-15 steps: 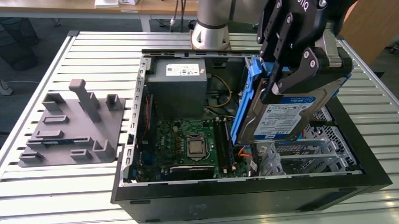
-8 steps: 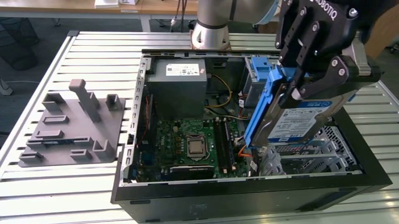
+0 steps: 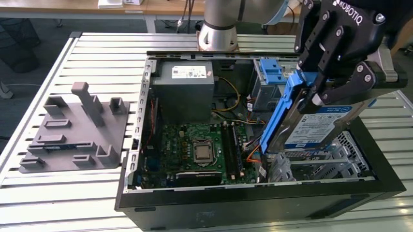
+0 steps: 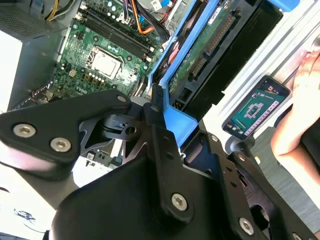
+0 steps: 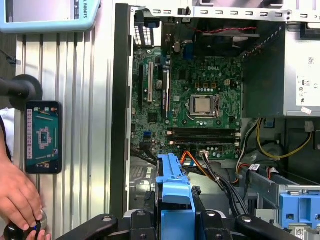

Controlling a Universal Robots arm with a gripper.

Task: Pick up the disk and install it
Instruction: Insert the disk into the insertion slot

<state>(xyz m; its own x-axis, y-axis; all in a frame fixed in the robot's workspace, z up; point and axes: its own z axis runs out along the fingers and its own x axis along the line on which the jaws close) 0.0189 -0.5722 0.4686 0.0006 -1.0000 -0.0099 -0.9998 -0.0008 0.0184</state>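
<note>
tool (image 3: 328,92): closed tight on the blue frame of the disk (image 3: 315,126)
disk: tilted, on edge
computer case (image 3: 245,205): open, directly beneath tool

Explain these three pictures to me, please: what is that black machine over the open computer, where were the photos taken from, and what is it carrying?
It is a robot arm; the black claw at its end is the gripper. One picture comes from a camera standing off the arm; both wrist views come from cameras riding on the arm. On the slatted metal table lies an open computer case, showing its green motherboard and grey power supply. On the exterior view's left sits a grey fixture. The gripper is shut on the disk, a silver hard drive in a blue frame, held tilted over the case. In the first wrist view a person's hand and a phone are beside the case.
</note>
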